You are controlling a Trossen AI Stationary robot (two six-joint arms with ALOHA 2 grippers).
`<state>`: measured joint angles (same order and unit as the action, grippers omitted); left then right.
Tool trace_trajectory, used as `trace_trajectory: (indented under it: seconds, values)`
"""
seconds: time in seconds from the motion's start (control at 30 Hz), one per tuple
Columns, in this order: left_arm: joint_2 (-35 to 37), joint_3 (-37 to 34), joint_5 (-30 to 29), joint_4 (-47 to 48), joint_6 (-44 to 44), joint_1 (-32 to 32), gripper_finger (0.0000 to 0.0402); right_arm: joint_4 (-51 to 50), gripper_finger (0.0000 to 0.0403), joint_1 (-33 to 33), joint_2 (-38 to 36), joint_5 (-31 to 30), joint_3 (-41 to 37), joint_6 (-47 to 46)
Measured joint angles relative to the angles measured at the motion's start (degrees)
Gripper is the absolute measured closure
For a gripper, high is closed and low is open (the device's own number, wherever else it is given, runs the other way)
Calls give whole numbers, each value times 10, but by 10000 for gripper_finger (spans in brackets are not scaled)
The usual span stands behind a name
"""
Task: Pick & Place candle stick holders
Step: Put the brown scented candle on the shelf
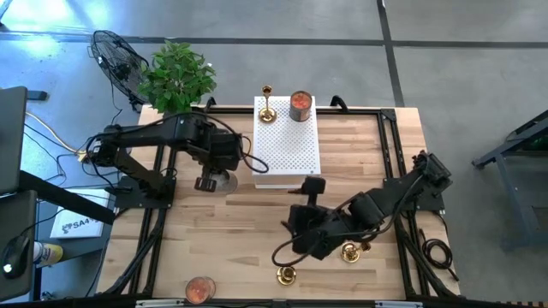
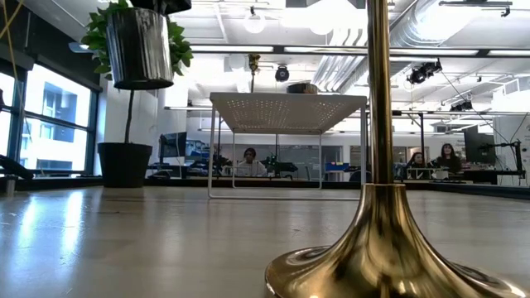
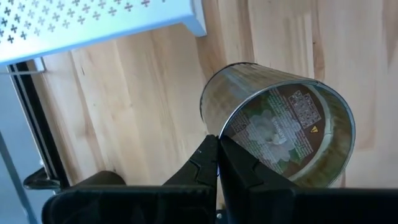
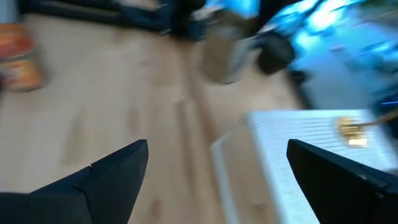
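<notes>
**One holder up, two still on the table**

The left gripper (image 1: 208, 182), clenched on the rim of a glass jar, carries it left of the white stand (image 1: 287, 145). One candle holder (image 1: 268, 104) stands on the stand's far end. Two candle holders (image 1: 286, 275) (image 1: 350, 252) remain near, under the released right gripper (image 1: 301, 229).

We see a pale wooden table (image 1: 223, 239) with visible grain, a polished, mirror-bright brass candle stick holder (image 2: 381, 240), a matt white perforated metal stand (image 1: 287, 141), and a clear glass jar (image 3: 280, 124) with a paper label.
</notes>
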<state>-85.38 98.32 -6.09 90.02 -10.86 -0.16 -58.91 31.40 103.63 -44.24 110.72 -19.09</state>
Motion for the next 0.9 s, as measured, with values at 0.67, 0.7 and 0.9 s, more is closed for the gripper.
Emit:
trace_trajectory:
  seconds: [0.67, 0.7, 0.9]
  values:
    - [0, 179, -23, -40, -73, -101, 401, 49, 24, -51, -6, -44, 0, 41]
    - [0, 179, -24, -40, -75, -100, 401, 59, 24, -58, -6, -31, 0, 50]
    - [-10, 179, -27, -46, -98, -100, 401, 82, 28, -84, -5, 21, 0, 99]
